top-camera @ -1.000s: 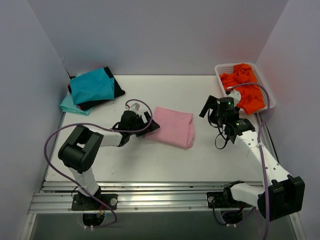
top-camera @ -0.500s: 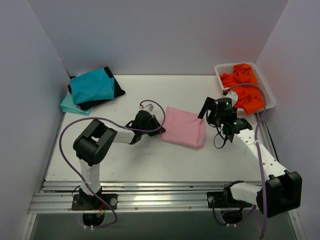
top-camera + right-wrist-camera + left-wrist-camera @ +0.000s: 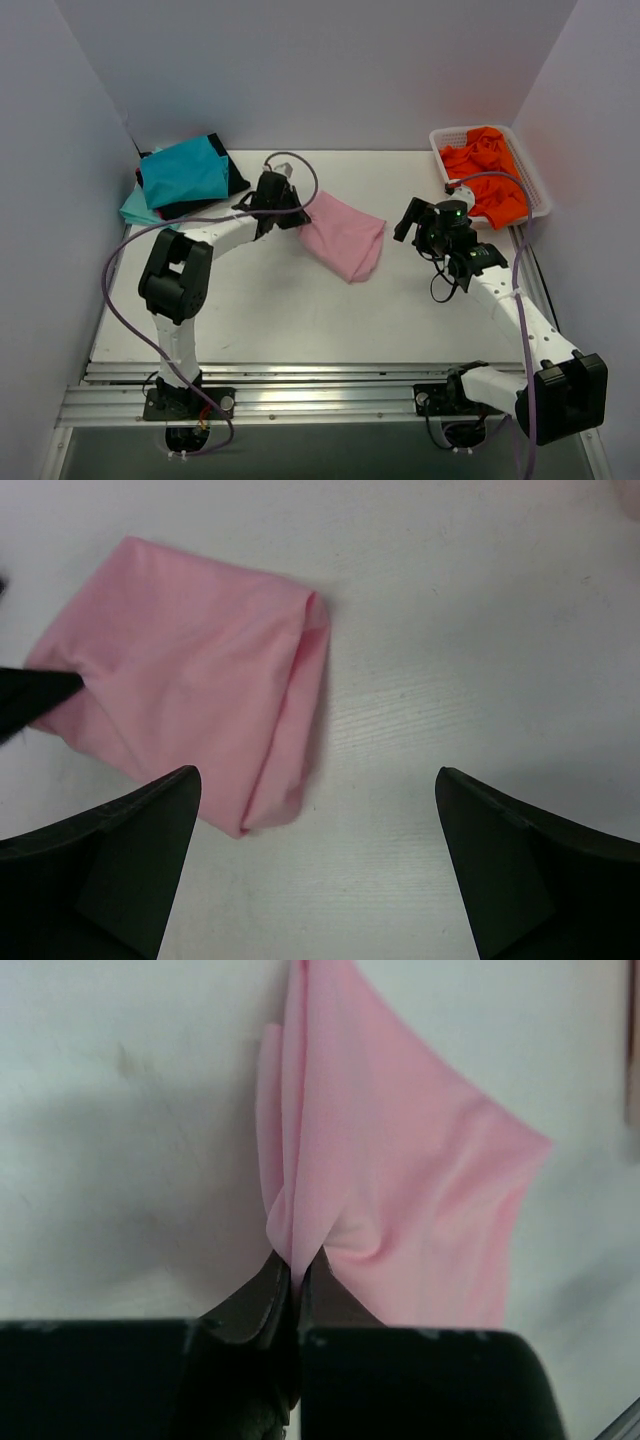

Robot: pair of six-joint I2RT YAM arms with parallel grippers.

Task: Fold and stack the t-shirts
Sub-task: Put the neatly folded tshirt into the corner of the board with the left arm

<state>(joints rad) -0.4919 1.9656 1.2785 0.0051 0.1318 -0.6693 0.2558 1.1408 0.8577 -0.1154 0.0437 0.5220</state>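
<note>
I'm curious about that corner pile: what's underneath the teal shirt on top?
Beneath the teal shirt, a black shirt shows at its edges, and a pale aqua shirt peeks out lowest, at the left. Their middles are covered, so anything else cannot be seen.

- Showing one light, plain tone on the pink shirt (image 3: 343, 236).
- Showing plain cloth too on the teal shirt (image 3: 182, 172), black shirt (image 3: 237, 183) and pale aqua shirt (image 3: 138, 211).
- Glowing bright in a white lattice basket (image 3: 447, 135): orange shirts (image 3: 490, 178).
- Looking white and faintly grained: table (image 3: 300, 310).

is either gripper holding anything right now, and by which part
The left gripper is shut on the pink t-shirt, pinching a bunched bit of cloth at its left corner in the top view. The right gripper is open and holds nothing.
</note>
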